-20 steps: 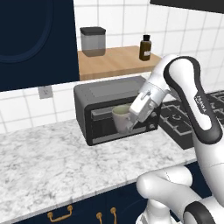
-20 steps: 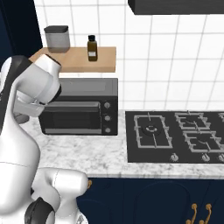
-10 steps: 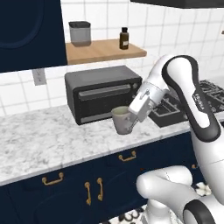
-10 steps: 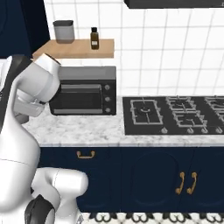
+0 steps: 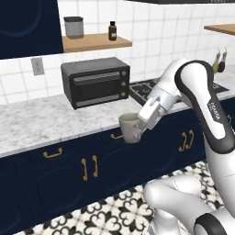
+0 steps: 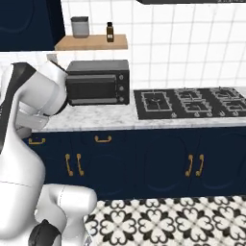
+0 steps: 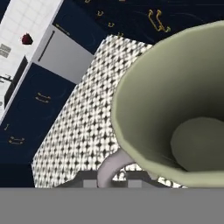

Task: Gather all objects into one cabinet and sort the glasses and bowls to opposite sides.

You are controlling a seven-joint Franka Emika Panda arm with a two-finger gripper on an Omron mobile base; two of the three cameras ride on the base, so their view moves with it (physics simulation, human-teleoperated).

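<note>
My gripper is shut on the handle of a cream cup, which hangs upright in front of the counter's edge, over the low drawers. Close up in the hand view, the same cup is empty inside, with patterned floor far below it. A dark navy wall cabinet hangs at the upper left, above and left of the toaster oven, its door shut; the cabinet also appears in the right base view. A small red thing sits far off on a white surface.
A black toaster oven stands on the marble counter, with a hob to its right. A wooden shelf above holds a grey canister and a dark bottle. Navy drawers and patterned floor tiles lie below.
The whole picture has shifted: the base has backed away from the counter, so drawers and floor have come into view. The cup stays in the gripper, now off the counter.
</note>
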